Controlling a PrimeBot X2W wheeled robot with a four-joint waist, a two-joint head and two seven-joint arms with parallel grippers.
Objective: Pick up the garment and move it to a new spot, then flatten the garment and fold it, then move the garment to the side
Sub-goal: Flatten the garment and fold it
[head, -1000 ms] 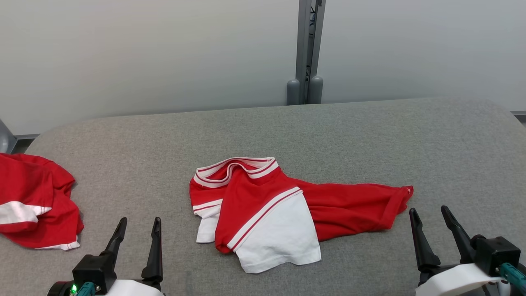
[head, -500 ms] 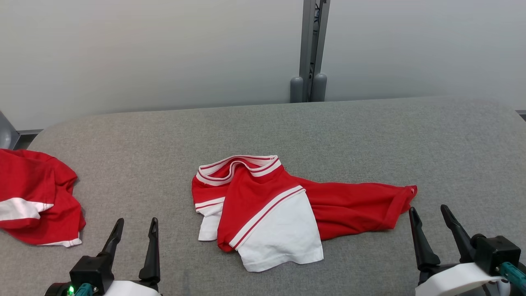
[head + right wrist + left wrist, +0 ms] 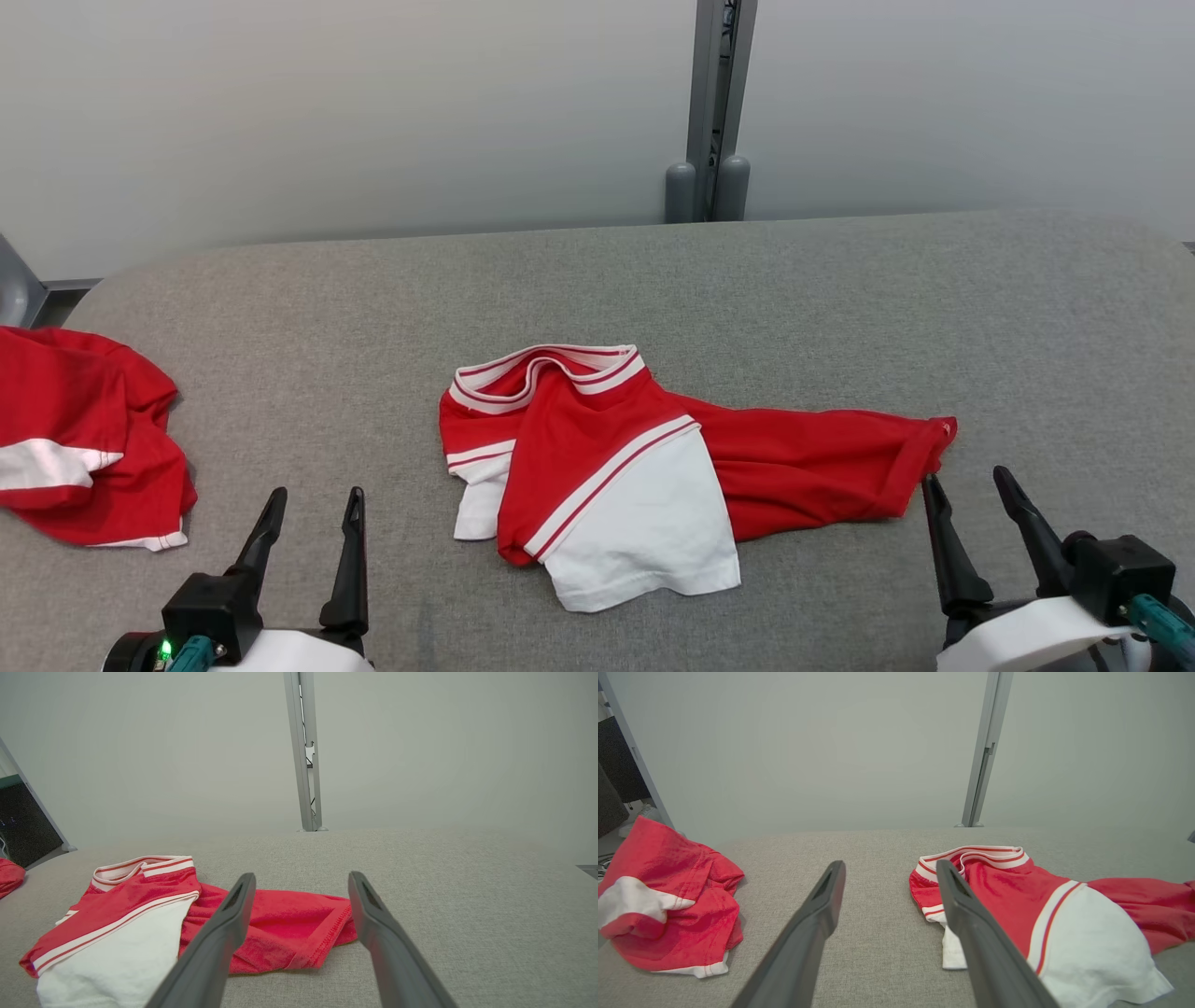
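The garment, a red and white shirt with a striped collar, lies crumpled in the middle of the grey padded table. Its red hem stretches out to the right. My left gripper stands open at the near left, well short of the shirt, with nothing between its fingers. At the near right my right gripper is open too, its left fingertip just short of the hem's right corner. In the left wrist view, the garment lies right of my open left gripper. In the right wrist view, the red hem of the garment sits beyond my right gripper.
A second red and white garment lies bunched at the table's left edge, also seen as a red heap in the left wrist view. A grey post stands behind the table against a pale wall. Bare grey surface lies all round the middle shirt.
The whole head view has shifted a little, so the camera moved. The garments lie as before, and both grippers stay open near the front edge.
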